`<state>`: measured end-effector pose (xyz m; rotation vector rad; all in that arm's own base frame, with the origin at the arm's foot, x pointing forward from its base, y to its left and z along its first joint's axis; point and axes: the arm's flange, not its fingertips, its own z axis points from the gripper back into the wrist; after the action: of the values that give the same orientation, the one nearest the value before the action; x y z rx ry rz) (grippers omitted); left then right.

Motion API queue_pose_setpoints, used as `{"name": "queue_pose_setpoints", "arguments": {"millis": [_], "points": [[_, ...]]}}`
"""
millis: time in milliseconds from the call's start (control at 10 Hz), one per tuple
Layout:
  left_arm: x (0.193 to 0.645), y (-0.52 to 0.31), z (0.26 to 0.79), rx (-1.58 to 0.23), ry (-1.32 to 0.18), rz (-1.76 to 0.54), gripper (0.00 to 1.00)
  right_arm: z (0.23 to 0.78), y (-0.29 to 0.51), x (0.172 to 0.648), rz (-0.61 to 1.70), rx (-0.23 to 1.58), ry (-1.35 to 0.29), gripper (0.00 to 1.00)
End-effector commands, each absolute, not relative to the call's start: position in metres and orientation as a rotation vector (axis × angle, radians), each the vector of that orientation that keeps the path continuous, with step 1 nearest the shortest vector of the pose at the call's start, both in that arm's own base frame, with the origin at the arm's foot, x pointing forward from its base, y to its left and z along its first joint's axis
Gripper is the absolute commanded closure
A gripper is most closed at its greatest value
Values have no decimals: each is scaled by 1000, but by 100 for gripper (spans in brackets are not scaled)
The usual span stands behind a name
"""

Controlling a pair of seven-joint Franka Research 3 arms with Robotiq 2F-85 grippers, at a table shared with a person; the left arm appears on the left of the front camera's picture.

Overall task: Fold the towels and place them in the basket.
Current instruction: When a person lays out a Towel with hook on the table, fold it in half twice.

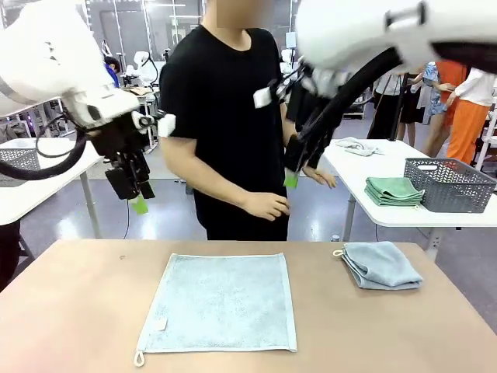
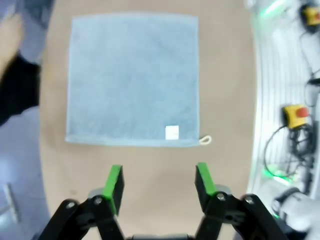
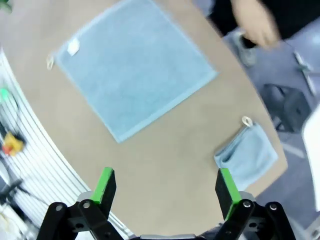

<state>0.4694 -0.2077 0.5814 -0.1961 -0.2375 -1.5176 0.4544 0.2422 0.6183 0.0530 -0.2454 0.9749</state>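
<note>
Left jaws spread wide, nothing between pads [image 2: 114, 182], hanging high over tabletop [image 1: 78, 311], left part. Right jaws likewise wide, empty, up above far edge. Flat towel [image 1: 221, 303] lies unfolded mid-tabletop, loop at near-left corner. Folded towel [image 1: 382, 264] sits well to its right, not in basket [image 1: 454, 190]. Basket is on white table [image 1: 373, 171] beyond, beside green cloths [image 1: 394, 190]; contents I can't tell. My read: one fold done, one to do, both placements left.
</note>
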Motion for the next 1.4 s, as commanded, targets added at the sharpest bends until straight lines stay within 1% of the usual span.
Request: {"name": "queue_pose_setpoints", "arguments": {"millis": [0,100,200,300,500,600,700,1000,1300], "points": [[452,-219,573,-65,-196,-1472,0,587,250,469,1174,-13,-175,0],[437,-225,568,-42,-192,-1476,15,568,261,464,1248,-25,-147,0],[416,-227,562,17,-154,-1459,0,554,269,451,1299,-39,-129,0],[397,-227,558,27,-117,-1467,0,544,271,441,1323,-32,-143,0],[366,-225,549,34,-49,-1503,0,522,274,426,1354,-52,-111,0],[352,-220,542,26,-50,-1533,0,512,276,419,1384,-29,-103,0],[342,-216,533,24,-95,-1565,0,503,277,412,1406,-27,-92,0],[339,-211,491,20,-130,-1637,0,477,279,384,1486,14,-62,0],[333,-210,444,21,-144,-1637,0,448,275,349,1452,59,1,0]]}}
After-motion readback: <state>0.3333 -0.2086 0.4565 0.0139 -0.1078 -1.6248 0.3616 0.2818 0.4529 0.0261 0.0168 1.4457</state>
